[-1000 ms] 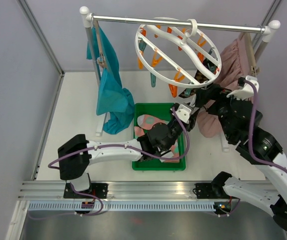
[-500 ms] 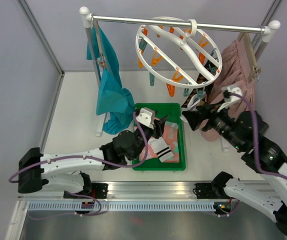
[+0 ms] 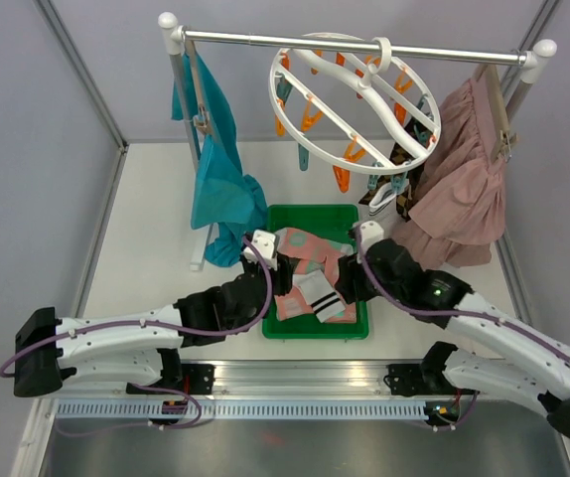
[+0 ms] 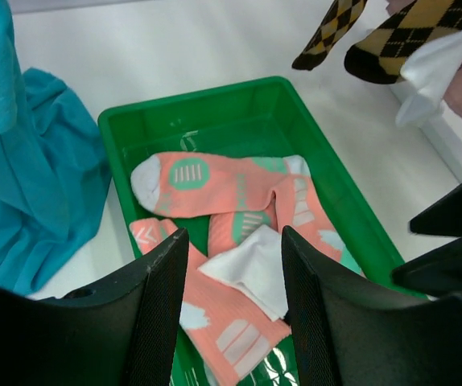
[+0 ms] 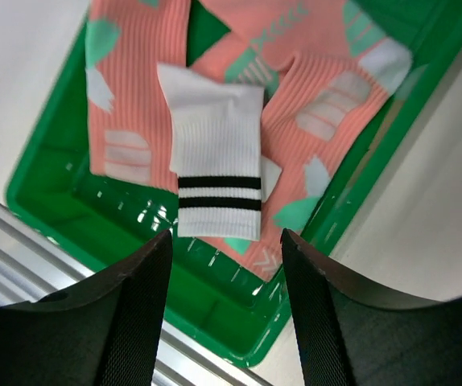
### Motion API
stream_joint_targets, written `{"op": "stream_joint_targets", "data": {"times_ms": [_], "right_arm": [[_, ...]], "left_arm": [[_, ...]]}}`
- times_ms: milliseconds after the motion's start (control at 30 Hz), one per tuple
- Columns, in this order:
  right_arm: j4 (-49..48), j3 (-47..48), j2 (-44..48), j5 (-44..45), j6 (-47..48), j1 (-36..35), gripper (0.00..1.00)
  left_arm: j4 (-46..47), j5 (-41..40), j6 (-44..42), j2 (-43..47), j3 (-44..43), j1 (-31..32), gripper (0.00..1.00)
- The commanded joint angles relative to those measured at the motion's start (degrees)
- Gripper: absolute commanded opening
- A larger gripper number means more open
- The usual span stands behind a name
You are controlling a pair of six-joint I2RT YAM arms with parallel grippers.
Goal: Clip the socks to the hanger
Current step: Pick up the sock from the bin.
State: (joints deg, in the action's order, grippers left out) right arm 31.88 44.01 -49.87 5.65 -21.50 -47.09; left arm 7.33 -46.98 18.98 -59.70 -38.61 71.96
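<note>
The hanger (image 3: 355,99), a round white ring with orange and teal clips, hangs from the rail. Brown-black argyle socks (image 3: 392,187) hang from its near right side; they also show in the left wrist view (image 4: 392,40). Pink socks (image 3: 305,243) and a white sock with black stripes (image 3: 320,293) lie in the green tray (image 3: 315,210). My left gripper (image 3: 285,266) is open and empty above the tray's left side, over the white sock (image 4: 255,269) and pink socks (image 4: 223,181). My right gripper (image 3: 341,283) is open and empty above the tray's right side, over the striped sock (image 5: 215,161).
A teal garment (image 3: 220,189) hangs at the rail's left end and a dusty-pink skirt (image 3: 464,189) at its right end. The rack's posts stand behind the tray. The aluminium rail (image 3: 295,378) runs along the near table edge.
My right arm came down from the hanger to just above the tray's right side, leaving the argyle socks hanging. My left gripper drew back from the tray's middle toward its left side.
</note>
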Motion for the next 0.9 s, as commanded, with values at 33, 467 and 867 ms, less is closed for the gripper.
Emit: {"op": "stream_joint_targets", "data": {"times_ms": [33,467,867], "right_arm": [[-4.0,-0.9,-9.2,10.4,-3.4,-7.4,0.62],[-12.2,-6.9,-22.2,10.1,-9.6,-7.8,0.55],[-14.1,-8.7,-23.2,8.9,-10.9,-7.8,0.36]], "left_arm": [[-3.6,-1.4,4.7,2.3,0.3,-0.4,0.56],[-3.1,-0.2,3.7,3.4,0.7,-0.6,0.56],[-2.1,1.4,5.4,1.4,1.8,-0.9,0.57]]}}
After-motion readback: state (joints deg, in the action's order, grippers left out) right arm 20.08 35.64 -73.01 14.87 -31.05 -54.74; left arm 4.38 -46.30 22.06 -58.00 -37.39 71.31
